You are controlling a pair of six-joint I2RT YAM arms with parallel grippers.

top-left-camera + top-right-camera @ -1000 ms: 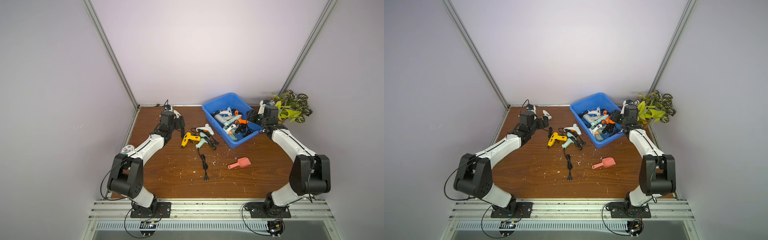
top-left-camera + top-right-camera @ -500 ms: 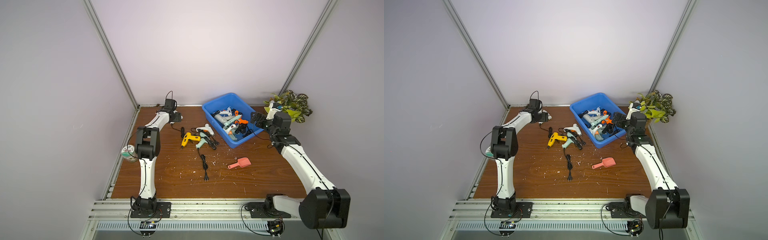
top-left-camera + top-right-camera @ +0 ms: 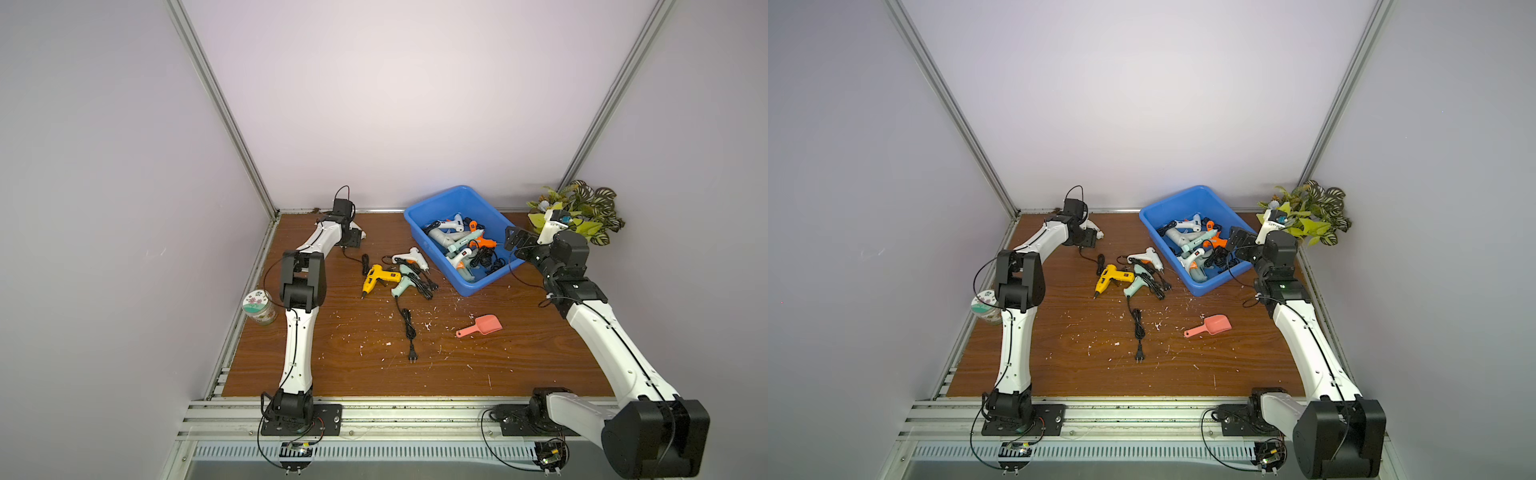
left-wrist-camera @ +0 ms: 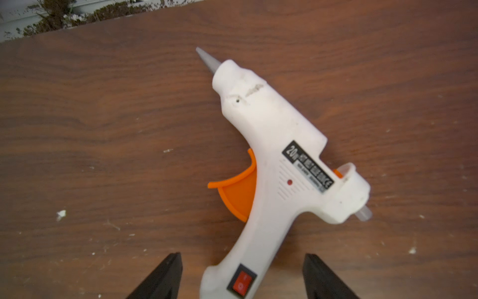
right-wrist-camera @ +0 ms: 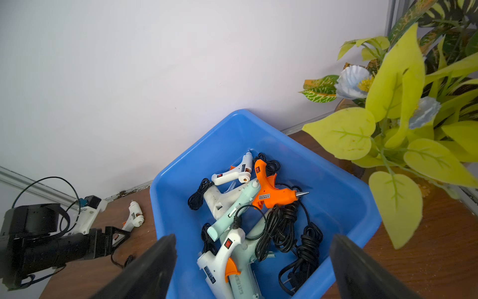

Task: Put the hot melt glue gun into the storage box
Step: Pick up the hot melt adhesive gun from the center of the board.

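Note:
A white hot melt glue gun (image 4: 271, 145) with an orange trigger lies flat on the wooden table at the far left corner, small in both top views (image 3: 360, 232) (image 3: 1096, 231). My left gripper (image 4: 243, 259) is open, its jaws on either side of the gun's handle with a gap on each side. The blue storage box (image 3: 449, 199) (image 3: 1183, 199) (image 5: 336, 196) stands at the back right with several glue guns and black cords in it. My right gripper (image 5: 253, 240) (image 3: 515, 241) hangs open and empty over the box's right edge.
A yellow glue gun (image 3: 380, 277), a white one (image 3: 409, 257) and a mint one (image 3: 405, 284) lie mid-table with tangled cords; a black plug cord (image 3: 409, 328) trails forward. A pink scoop (image 3: 482, 325), a jar (image 3: 258, 305) at the left edge, a plant (image 3: 582, 212) at back right.
The left arm has stretched out to the far left corner, over the white glue gun. The right arm's elbow has swung out to the front right, and the arm's gripper stays by the box's right edge.

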